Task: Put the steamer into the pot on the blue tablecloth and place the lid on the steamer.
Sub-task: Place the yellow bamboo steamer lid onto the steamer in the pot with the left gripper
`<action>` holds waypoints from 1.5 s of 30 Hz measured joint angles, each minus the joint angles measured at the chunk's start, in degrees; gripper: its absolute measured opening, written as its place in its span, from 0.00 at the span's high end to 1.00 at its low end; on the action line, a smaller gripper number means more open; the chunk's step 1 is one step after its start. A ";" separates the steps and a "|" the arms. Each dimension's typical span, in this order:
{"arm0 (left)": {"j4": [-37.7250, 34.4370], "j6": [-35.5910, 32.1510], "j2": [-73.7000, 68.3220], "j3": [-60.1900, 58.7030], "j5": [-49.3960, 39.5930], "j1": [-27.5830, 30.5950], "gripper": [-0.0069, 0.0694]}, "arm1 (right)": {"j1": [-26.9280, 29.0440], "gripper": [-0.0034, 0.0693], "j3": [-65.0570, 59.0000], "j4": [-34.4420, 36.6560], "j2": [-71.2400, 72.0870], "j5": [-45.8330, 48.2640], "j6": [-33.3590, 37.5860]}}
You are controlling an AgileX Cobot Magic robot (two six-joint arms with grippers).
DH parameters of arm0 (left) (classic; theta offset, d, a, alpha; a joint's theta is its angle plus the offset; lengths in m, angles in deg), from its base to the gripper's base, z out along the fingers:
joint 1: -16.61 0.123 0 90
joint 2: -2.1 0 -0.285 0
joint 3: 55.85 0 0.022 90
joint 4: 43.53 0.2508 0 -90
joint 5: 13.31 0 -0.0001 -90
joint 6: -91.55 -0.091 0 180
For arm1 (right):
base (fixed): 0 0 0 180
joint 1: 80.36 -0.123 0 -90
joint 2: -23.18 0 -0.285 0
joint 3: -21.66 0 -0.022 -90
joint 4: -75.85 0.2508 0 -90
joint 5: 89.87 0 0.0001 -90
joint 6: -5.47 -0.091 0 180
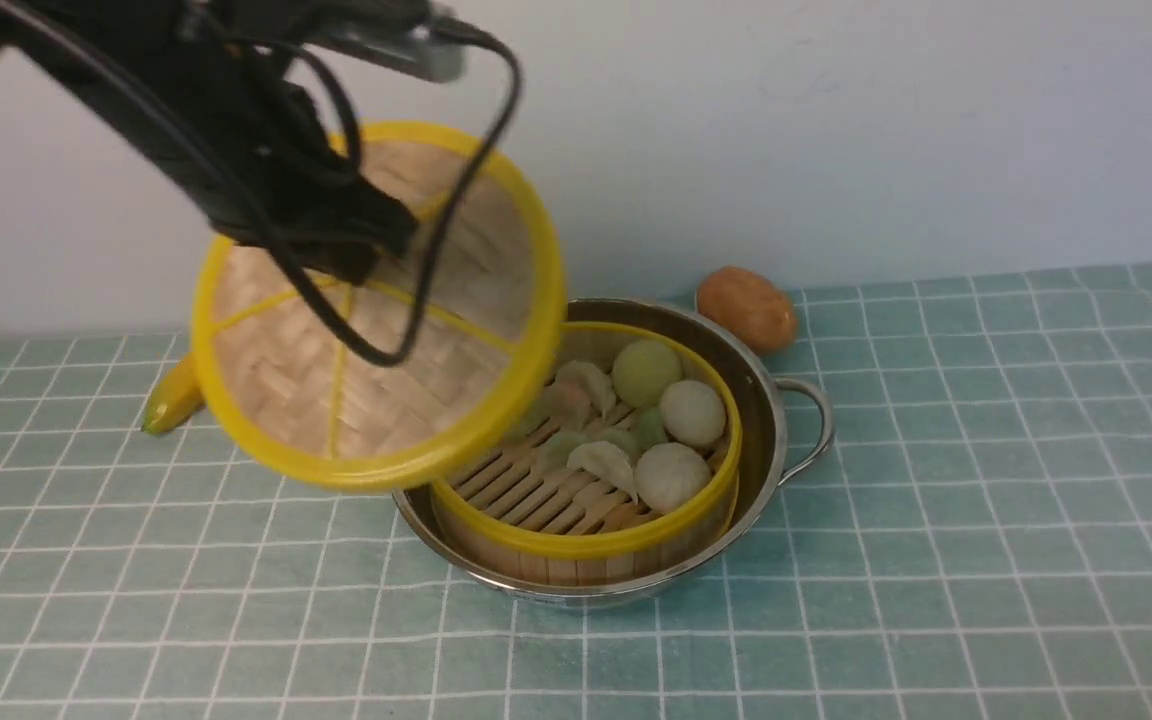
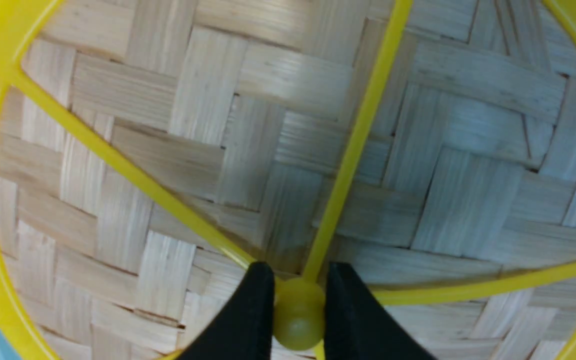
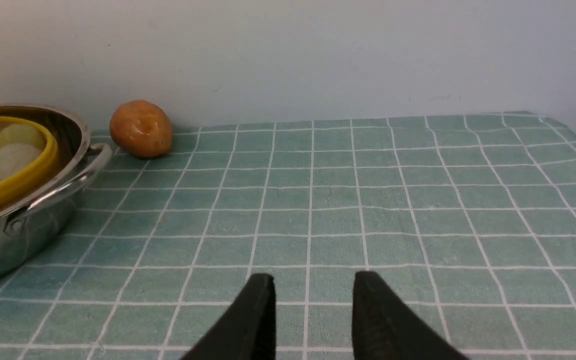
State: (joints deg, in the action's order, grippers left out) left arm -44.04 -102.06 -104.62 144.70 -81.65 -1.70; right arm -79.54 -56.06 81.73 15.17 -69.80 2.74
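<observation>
- While my left jaws pinch shut on the round yellow hub [image 2: 298, 320] of the lid [image 1: 436, 400], the woven disc hangs tilted in the air, its spoked face turned toward the front camera.
- From the front, the lid overlaps the left edge of the steamer [image 1: 586, 545] and is not seated on it.
- The steamer sits inside the pot [image 1: 761, 420], which stands on the blue tablecloth [image 1: 986, 500] spread over the bench.
- Pale dumplings and round buns [image 1: 671, 475] lie on the steamer's slatted floor.
- My right jaws are parted with nothing between them, low over bare cloth off the pot's right-hand side.
- A brown potato-like lump [image 1: 746, 308] lies just behind the pot.
- A yellow thing [image 1: 173, 400] peeks out from behind the lid's left side; it looks like a banana.
</observation>
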 joint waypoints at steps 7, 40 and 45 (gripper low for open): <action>1.29 -1.27 -10.17 4.86 0.96 -7.83 0.75 | 0.00 0.62 0.00 0.00 0.00 0.00 0.00; 3.98 -3.48 -16.77 13.14 -1.25 -10.11 0.75 | 0.00 0.62 0.00 0.00 0.00 0.00 0.00; 3.86 -3.53 -17.02 13.73 -1.73 -10.11 0.75 | 0.00 0.62 0.00 0.00 0.00 0.00 0.00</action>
State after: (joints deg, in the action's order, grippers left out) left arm -40.18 -105.59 -121.64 158.43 -83.38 -11.82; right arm -79.54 -56.06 81.73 15.17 -69.80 2.74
